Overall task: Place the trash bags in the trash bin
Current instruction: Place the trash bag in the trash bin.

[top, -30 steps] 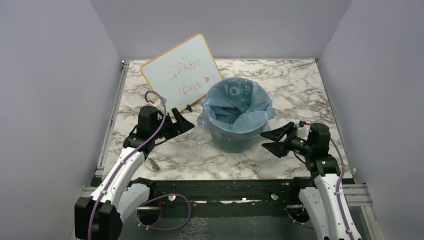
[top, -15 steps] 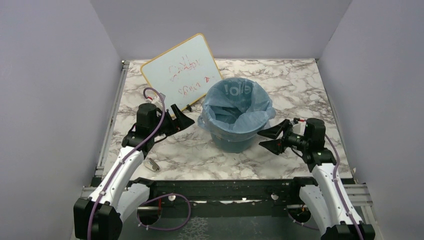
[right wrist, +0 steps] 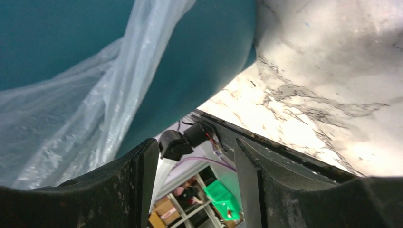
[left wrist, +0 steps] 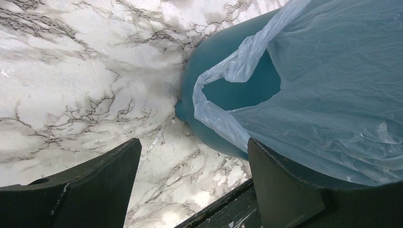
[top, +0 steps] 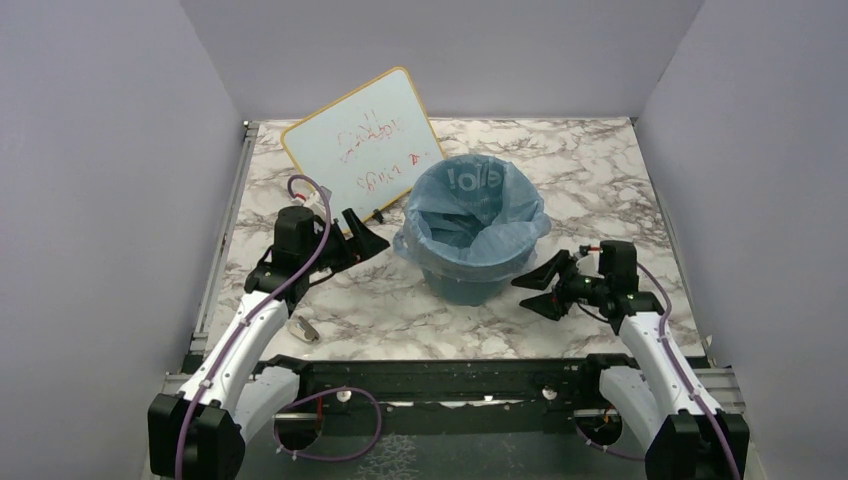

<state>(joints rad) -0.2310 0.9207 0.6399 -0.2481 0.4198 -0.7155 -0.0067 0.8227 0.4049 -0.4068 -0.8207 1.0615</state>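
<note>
The teal trash bin (top: 465,288) stands upright mid-table. The pale-blue trash bag (top: 470,215) lines it, its edge folded out over the rim. My left gripper (top: 368,238) is open just left of the bin, holding nothing. In the left wrist view the bag (left wrist: 332,95) and one handle loop hang down the bin wall (left wrist: 223,90), beyond the open left gripper (left wrist: 192,147). My right gripper (top: 525,293) is open, low at the bin's right side. In the right wrist view the bag (right wrist: 71,123) drapes over the bin (right wrist: 204,57), clear of the right gripper (right wrist: 195,145).
A whiteboard (top: 362,150) with red writing leans behind the left arm. A small pale object (top: 305,328) lies near the front left of the marble table (top: 600,180). A black rail (top: 450,378) runs along the front edge. Purple walls close in both sides.
The right arm has dropped, bringing its open gripper lower and closer to the bin's base. The left arm has barely moved.
</note>
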